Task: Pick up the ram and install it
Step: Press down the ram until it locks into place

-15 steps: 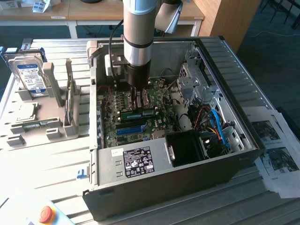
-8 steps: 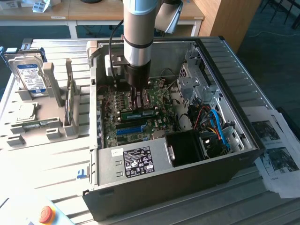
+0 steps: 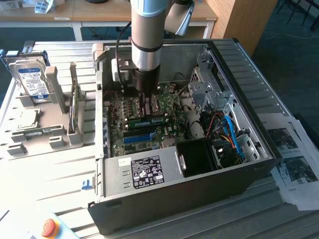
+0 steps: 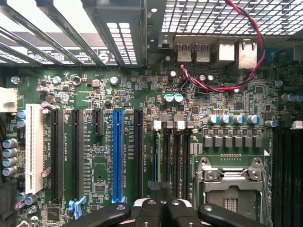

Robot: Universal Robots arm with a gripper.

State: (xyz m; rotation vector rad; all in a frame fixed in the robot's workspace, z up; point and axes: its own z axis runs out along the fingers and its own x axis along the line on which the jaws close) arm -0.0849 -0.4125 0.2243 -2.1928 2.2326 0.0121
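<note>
Green board fills the floor of the open case (image 3: 239, 169), and the arm (image 3: 147, 35) reaches straight down into it, with the gripper (image 3: 146, 107) low over the motherboard (image 3: 119, 127) near its middle. In the exterior view a ram stick (image 3: 149, 121), green with a pale label, lies along a slot just below the fingertips, level with the board and seated among the memory slots; the gripper tip stands right above it, and whether the two touch I cannot tell. From the wrist view the black fingers (image 4: 156, 213) are pressed close together, and whether the ram stick is gripped between them I cannot tell either; beyond them run the dark memory slots (image 4: 175, 161), with the metal CPU socket (image 4: 232, 182) beside those slots, and a blue slot (image 4: 118, 156) and a white slot (image 4: 34, 149) on the other side of them. A red and black wire (image 4: 246, 61) loops over the board near the rear ports. Outside the case, toward the exterior view's left, a grey tray (image 3: 50, 134) holds a hard drive (image 3: 32, 79) standing upright in a holder. Printed sheets (image 3: 294, 159) lie on the table at the exterior view's right, and a red button (image 3: 48, 227) sits near the front edge.
</note>
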